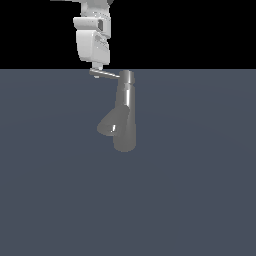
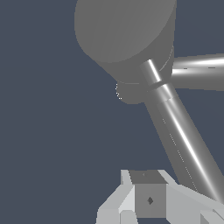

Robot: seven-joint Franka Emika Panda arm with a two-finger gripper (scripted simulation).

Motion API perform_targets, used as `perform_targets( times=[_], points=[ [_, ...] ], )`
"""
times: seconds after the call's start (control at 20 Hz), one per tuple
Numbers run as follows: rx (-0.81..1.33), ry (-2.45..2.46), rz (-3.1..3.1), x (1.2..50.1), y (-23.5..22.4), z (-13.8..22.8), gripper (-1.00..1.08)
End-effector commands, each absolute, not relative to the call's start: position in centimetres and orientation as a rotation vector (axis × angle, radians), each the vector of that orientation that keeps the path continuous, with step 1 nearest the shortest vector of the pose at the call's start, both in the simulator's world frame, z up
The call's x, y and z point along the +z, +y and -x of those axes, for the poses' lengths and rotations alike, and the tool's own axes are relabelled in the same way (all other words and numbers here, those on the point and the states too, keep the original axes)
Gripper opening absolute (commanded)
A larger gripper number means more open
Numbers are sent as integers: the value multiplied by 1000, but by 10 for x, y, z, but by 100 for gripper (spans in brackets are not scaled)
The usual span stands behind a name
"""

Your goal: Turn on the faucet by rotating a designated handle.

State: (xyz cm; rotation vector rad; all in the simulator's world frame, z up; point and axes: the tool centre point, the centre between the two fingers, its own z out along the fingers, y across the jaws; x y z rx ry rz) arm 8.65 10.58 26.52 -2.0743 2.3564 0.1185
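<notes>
While the faucet (image 1: 124, 115) stands upright on the dark grey floor (image 1: 200, 200), approx. in the middle of the exterior view, its stubby spout (image 1: 109, 125) branches down toward the exterior view's left. At the cap, the thin handle (image 1: 106, 74) sticks out sideways toward the exterior view's left. The white arm (image 1: 92, 37) comes down from above, and the gripper (image 1: 98, 68) is right at the outer end of the handle, touching or nearly so. In the wrist view the faucet (image 2: 127, 30) takes up the upper middle and right of the frame w/ a long shiny bar (image 2: 183, 144) running close by a finger (image 2: 148, 199). How wide the jaws stand, and whether they hold the handle, I cannot tell.
</notes>
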Motion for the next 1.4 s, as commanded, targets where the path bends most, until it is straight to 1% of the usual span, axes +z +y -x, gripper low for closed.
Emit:
perform_targets(
  times=[0.0, 0.2, 0.25, 0.3, 1.35],
  points=[
    [129, 2349, 2089, 268, 114, -76, -100],
    [129, 2349, 2089, 273, 116, -65, -100],
    [129, 2349, 2089, 273, 116, -65, -100],
    [113, 2362, 2066, 274, 104, -72, -100],
    [125, 2352, 2083, 297, 70, -12, -100]
  ],
)
